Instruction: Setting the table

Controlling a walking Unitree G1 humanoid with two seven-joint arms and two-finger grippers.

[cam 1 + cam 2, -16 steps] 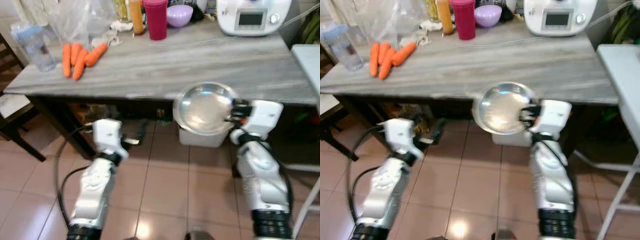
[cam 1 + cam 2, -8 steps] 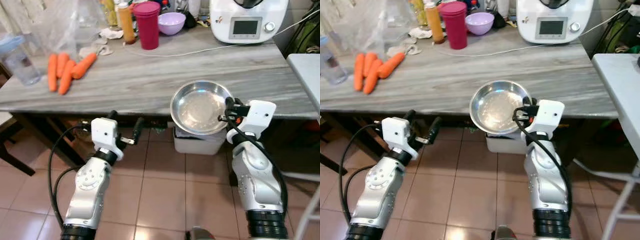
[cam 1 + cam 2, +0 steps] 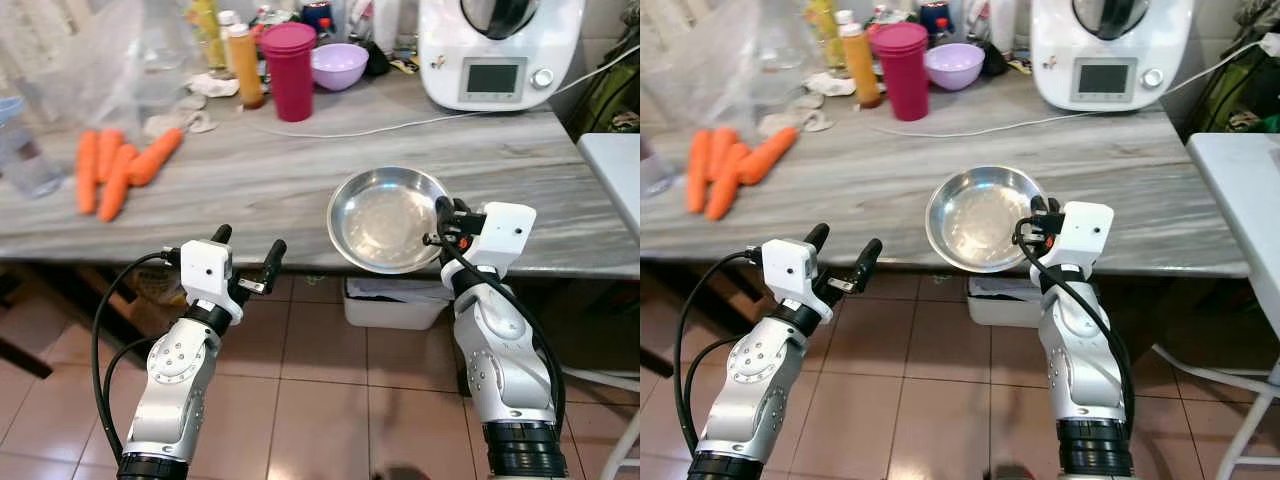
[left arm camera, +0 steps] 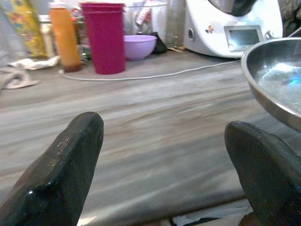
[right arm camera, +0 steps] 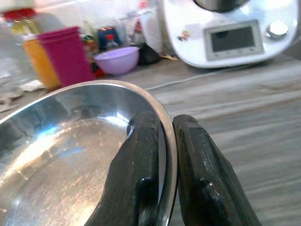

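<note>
Bowl: my right claw (image 3: 445, 222) pinches the round shiny metal bowl (image 3: 385, 220) by its rim, over the grey wooden table (image 3: 250, 180) edge.
Left claw (image 3: 247, 262): spread wide, holding nothing.
Done: bowl carried here.
Left: set it down, I think.

Bowl (image 3: 385, 220) pinched at its rim by right gripper (image 3: 444, 222), over front edge of table (image 3: 520, 170) — left gripper (image 3: 247, 260) before that edge, spread wide. Carrots (image 3: 118, 168) far left; cup (image 3: 290, 68), small bowl (image 3: 339, 65), kitchen machine (image 3: 495, 50) behind
</note>
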